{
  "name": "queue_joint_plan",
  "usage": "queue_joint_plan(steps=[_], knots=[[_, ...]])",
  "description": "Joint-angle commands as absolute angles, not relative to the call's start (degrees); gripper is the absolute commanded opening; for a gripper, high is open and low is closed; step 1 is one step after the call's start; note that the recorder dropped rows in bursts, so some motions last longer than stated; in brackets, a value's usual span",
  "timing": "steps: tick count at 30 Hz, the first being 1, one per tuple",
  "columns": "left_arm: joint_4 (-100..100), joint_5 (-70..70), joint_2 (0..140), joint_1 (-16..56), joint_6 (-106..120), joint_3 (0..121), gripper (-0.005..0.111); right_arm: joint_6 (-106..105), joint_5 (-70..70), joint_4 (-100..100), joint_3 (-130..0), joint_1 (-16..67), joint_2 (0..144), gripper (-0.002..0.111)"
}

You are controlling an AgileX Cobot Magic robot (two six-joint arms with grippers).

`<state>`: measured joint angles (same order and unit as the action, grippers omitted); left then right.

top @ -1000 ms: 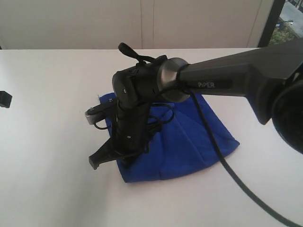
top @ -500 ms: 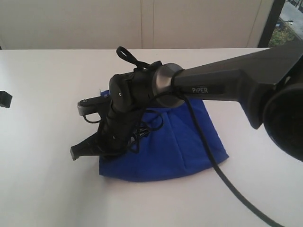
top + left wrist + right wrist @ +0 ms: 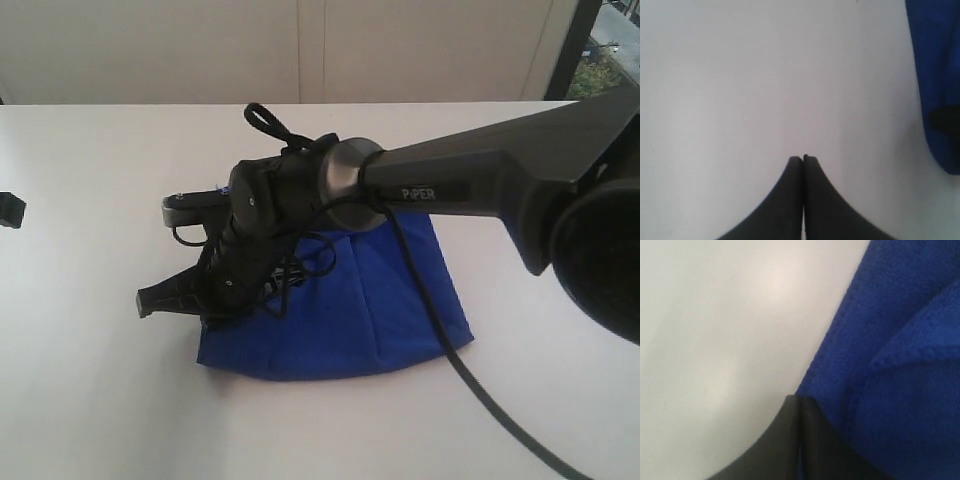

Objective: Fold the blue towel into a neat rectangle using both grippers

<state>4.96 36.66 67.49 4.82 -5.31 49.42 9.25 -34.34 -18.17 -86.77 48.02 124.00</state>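
The blue towel [image 3: 380, 300] lies folded over on the white table [image 3: 90, 400], with a fold line running down its middle. My right arm reaches across it from the right. The right gripper [image 3: 147, 300] points left past the towel's left edge. In the right wrist view the right gripper [image 3: 800, 399] has its jaws pressed together at the hem of the blue towel [image 3: 900, 340], with a sliver of blue between them. The left gripper [image 3: 803, 157] is shut on nothing over bare table, and the blue towel [image 3: 935, 60] is off to one side of it.
A small black part [image 3: 10, 210] shows at the exterior view's left edge. A black cable [image 3: 480, 390] trails from the right arm across the towel toward the front. A pale wall [image 3: 300, 50] runs behind the table's far edge.
The right gripper has swung left and slightly up, and the towel has slid left across the table with it. The black part at the left edge has not moved.
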Motion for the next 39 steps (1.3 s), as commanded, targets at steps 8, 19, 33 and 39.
queue_joint_plan(steps=[8, 19, 33, 39], knots=[[5.0, 37.1, 67.3, 4.7, -5.2, 49.2, 0.0, 3.4, -44.5, -15.4, -87.9, 36.8, 111.2, 0.0], [5.0, 37.1, 67.3, 4.7, -5.2, 49.2, 0.0, -2.8, -44.9, -17.3, -87.8, 19.5, 112.7, 0.0], [10.4, 34.8, 67.3, 4.7, -5.2, 49.2, 0.0, -13.1, -34.6, -28.2, -87.8, 18.8, 120.4, 0.001], [23.6, 33.5, 67.4, 4.8, 3.4, 49.2, 0.0, -13.9, -31.9, -29.8, -87.8, 18.8, 122.9, 0.021]])
